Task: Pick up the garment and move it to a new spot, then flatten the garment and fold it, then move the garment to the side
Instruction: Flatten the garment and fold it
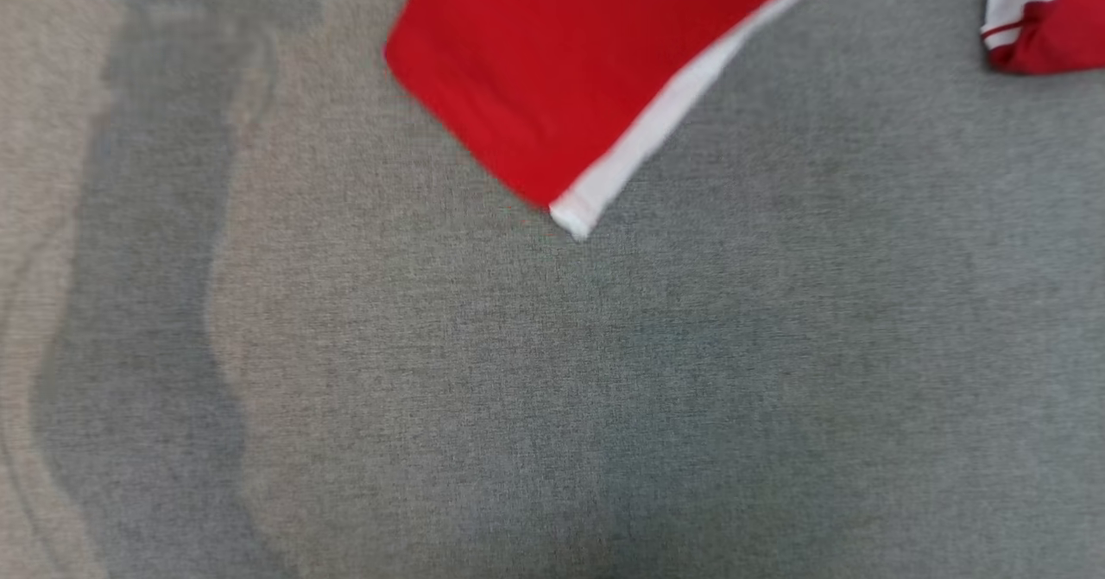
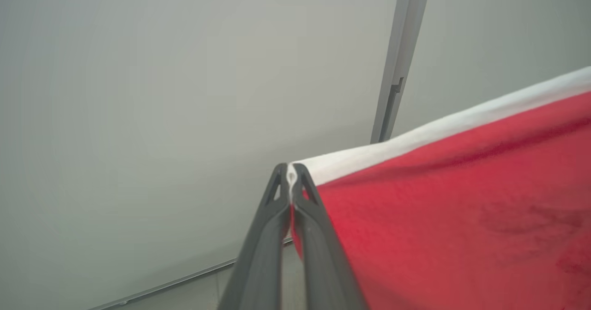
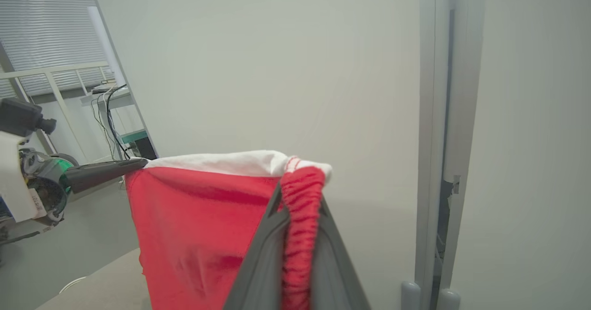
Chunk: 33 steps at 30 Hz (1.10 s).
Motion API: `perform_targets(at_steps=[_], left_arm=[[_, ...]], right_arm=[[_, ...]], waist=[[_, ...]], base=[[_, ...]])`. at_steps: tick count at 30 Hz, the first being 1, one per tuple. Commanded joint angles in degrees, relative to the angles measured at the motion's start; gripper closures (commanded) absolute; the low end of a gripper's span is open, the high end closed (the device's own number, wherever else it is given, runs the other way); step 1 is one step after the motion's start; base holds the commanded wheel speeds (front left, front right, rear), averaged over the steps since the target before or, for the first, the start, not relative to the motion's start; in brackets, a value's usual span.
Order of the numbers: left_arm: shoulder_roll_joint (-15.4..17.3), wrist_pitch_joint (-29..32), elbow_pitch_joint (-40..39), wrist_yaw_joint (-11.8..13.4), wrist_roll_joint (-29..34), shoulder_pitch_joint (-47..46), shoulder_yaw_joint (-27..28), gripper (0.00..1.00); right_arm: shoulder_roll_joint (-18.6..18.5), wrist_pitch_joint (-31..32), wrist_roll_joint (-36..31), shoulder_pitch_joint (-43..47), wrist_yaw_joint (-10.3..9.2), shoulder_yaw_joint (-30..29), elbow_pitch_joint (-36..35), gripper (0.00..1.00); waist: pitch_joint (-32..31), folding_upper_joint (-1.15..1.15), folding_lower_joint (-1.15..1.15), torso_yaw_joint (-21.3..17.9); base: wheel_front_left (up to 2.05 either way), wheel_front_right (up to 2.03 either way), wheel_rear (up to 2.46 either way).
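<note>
Left end effector point(image 2: 291, 180): fingers closed on a thin pinch of white hem at the corner of the garment point(image 1: 552, 70). Right end effector point(image 3: 300, 187): clamped on the gathered red waistband. Between the 2, the garment hangs stretched in the air, 1 corner dangling over the grey table point(image 1: 518, 406). Risk: the left pinch looks slim, so pulling the arms wider could slip it free and drop the cloth crumpled.
</note>
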Motion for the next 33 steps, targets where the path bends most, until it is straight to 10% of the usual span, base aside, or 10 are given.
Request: perform_targets(at_steps=[1,15,22,33], left_arm=[[0.48,-1.18,1.51,-0.01,0.46,-3.61,-0.60,1.00],[-3.61,-16.50,16.39,0.04,-1.74,-25.93,-3.59,1.00],[-4.55,-15.86,19.06,0.05,-7.17,-23.37,-9.51,1.00],[-0.57,-8.20,14.13,-0.01,-19.54,-11.74,-20.28,1.00]], right_arm=[[0.21,-1.15,0.34,-2.85,0.02,0.35,1.13,1.00],[2.55,-10.80,-2.54,-22.49,0.00,-6.53,13.31,1.00],[7.10,-10.88,-7.66,-17.18,-0.06,-13.85,17.94,1.00],[7.27,-10.81,-1.61,-4.52,0.01,-5.70,16.41,1.00]], waist=[[4.83,0.00,0.00,0.11],[9.24,0.00,0.00,2.91],[9.70,0.00,0.00,3.89],[5.19,0.00,0.00,3.35]], base=[[0.00,0.00,0.00],[0.00,0.00,0.00],[0.00,0.00,0.00],[0.00,0.00,0.00]])
